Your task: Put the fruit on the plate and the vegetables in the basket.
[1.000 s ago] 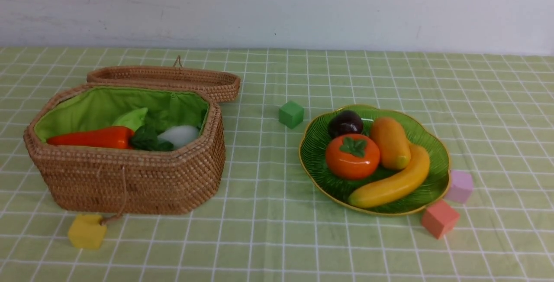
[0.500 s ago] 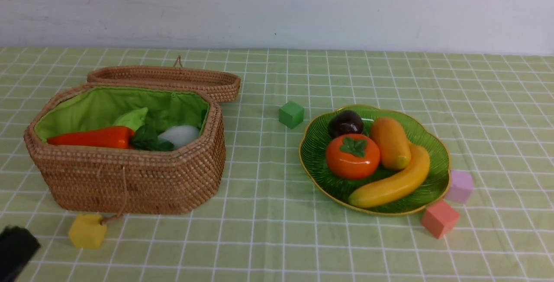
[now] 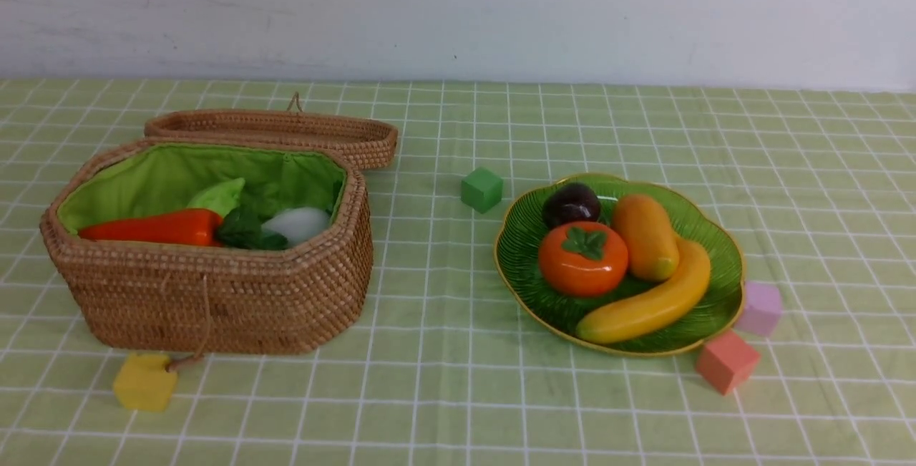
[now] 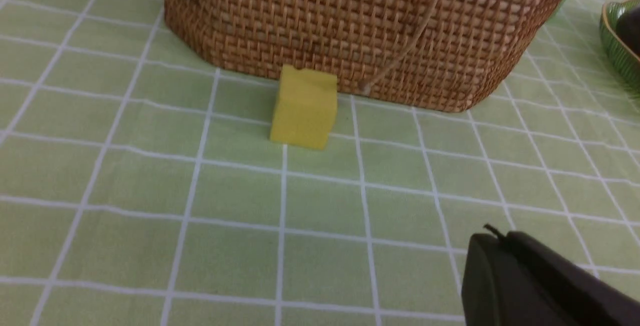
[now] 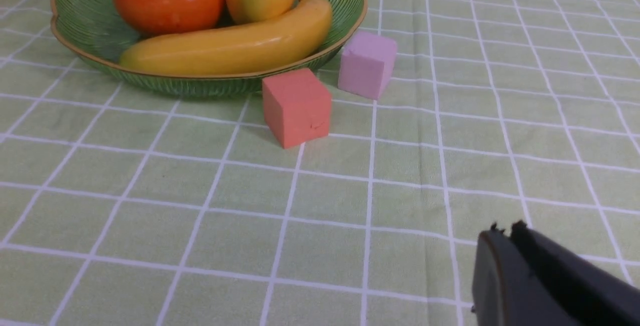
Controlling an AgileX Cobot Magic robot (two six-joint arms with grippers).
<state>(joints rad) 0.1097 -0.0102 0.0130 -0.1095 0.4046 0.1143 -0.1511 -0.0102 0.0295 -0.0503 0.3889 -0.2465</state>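
Note:
The green plate (image 3: pixel 529 251) on the right holds a banana (image 3: pixel 651 305), a mango (image 3: pixel 644 235), a persimmon (image 3: pixel 583 258) and a dark mangosteen (image 3: pixel 570 202). In the open wicker basket (image 3: pixel 215 294) on the left lie a carrot (image 3: pixel 154 227), a white radish (image 3: pixel 295 224) with dark leaves and a light green gourd (image 3: pixel 218 195). No eggplant shows. My left gripper (image 4: pixel 492 238) is shut and empty, low over the cloth in front of the basket (image 4: pixel 350 30). Near the plate (image 5: pixel 80 25), my right gripper (image 5: pixel 505 231) is also shut with nothing in it. Neither arm appears in the front view.
The basket's lid (image 3: pixel 272 129) lies behind it and a yellow cube stands by its string in front. A green cube (image 3: pixel 481 188) sits between basket and plate. A pink cube (image 3: pixel 760 307) and a salmon cube (image 3: pixel 726 360) stand by the plate's near right rim.
Half a second ago a dark part of my left arm showed at the front view's lower left corner; it has drawn back out of view. Nothing on the table has moved.

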